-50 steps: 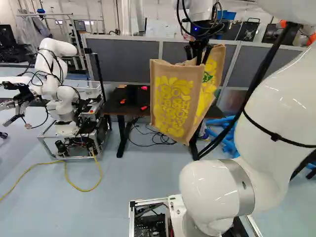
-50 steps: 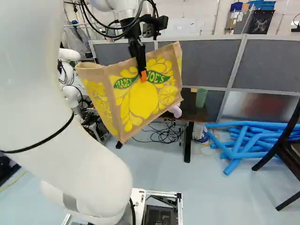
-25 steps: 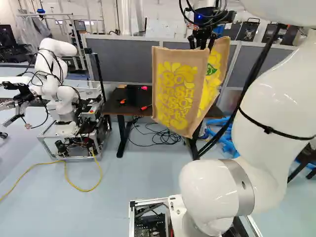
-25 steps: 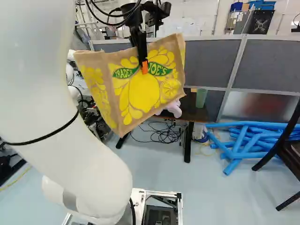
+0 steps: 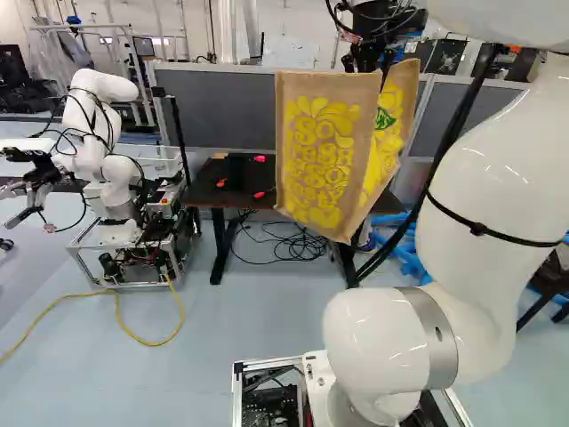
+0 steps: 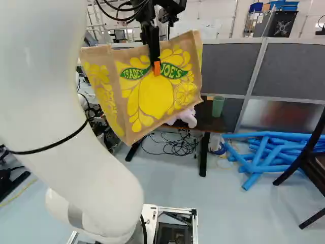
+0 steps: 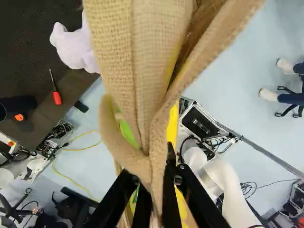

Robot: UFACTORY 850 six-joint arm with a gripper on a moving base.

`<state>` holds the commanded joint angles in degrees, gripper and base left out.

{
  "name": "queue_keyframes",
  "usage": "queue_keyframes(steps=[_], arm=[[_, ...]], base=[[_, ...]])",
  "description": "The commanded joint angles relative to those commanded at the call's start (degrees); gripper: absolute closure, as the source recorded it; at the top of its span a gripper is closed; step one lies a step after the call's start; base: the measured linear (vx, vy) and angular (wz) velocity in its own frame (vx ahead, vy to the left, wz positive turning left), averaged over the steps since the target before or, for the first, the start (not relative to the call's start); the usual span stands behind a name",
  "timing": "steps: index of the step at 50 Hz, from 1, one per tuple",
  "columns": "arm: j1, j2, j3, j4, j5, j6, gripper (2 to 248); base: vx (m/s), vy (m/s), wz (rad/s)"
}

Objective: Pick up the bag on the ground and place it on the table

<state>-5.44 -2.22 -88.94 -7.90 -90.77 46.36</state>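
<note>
The bag [image 6: 155,96] hangs in the air just this side of the dark surface [image 5: 210,197], its mouth up and its base down. Its long axis runs roughly upright with a tilt: in the right base view, the bottom edge climbs toward the right. The broad lemon-printed face shows fully there, while the left base view shows mostly the lettered face.

The fingers [image 6: 154,47] are drawn nearly together, pinching the cloth at the upper rim. In the wrist view the fingers [image 7: 171,199] grip gathered folds, which spread into loose flaps ahead of them.

The arm [image 5: 480,213] rises from its joint in a thick bend, passes out at the top of the base views, and its wrist end comes back down over the bag, pointing the fingers downward.

On the surface are a green cup [image 6: 218,106], a pale soft toy [image 7: 72,46] and a red-handled screwdriver [image 7: 56,94]. Blue tubes [image 6: 271,152] lie on the floor beside it. Another robot [image 5: 111,182] stands at the left of the left base view.
</note>
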Motion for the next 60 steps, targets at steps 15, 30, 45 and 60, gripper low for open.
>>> queue_keyframes(steps=[15, 30, 45, 60], arm=[[0.00, 0.00, 0.00, 0.00, 0.00, 0.00, 228], [0.00, 0.00, 0.00, 0.00, 0.00, 0.00, 228], [0.00, 0.00, 0.00, 0.00, 0.00, 0.00, 228], [0.00, 0.00, 0.00, 0.00, 0.00, 0.00, 228]], base=[[0.152, -0.031, 0.008], [0.199, -0.043, 0.005], [0.208, -0.048, 0.008], [0.198, -0.031, -0.004]])
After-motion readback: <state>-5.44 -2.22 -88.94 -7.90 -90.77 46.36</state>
